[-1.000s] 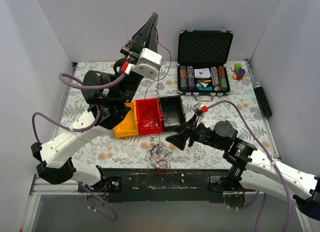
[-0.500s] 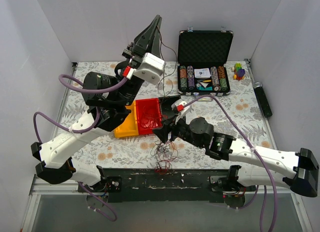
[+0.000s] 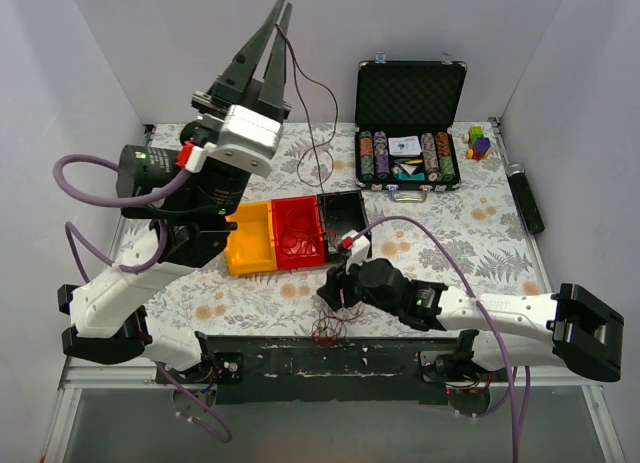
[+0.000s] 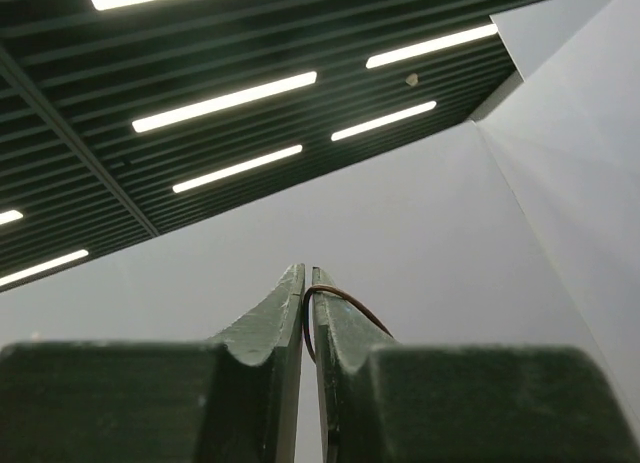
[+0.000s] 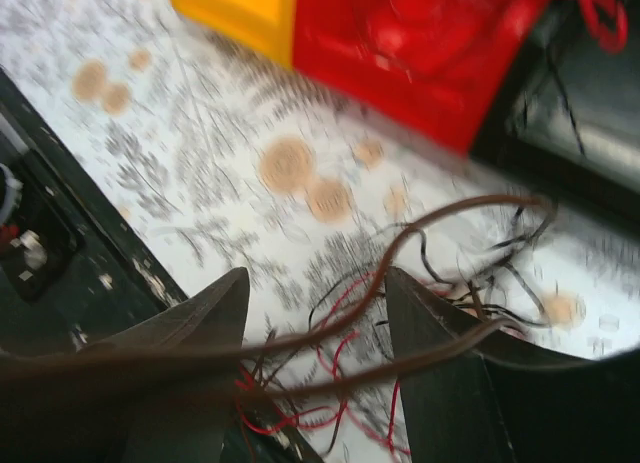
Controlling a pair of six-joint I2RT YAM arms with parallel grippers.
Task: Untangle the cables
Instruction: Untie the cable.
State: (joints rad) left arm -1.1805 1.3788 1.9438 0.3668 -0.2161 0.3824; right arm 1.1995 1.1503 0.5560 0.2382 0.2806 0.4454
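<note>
1. Two grippers in play, and the left gripper (image 3: 280, 5) is up high at the far left, pressed together on one dark strand (image 4: 345, 297) right at its tips.
2. That strand drops in a long arc toward the bench (image 3: 500, 215).
3. Down low at the near edge, the right gripper (image 5: 312, 293) is spread wide, brown and red wires draped across the gap between its fingers.
4. The cables (image 3: 325, 329) lie in a loose tangle on the near edge of the bench, just beside that gripper.
5. Just beyond: a yellow, red and black tray (image 3: 275, 233). Far right, an open case (image 3: 410, 88) of chips.
</note>
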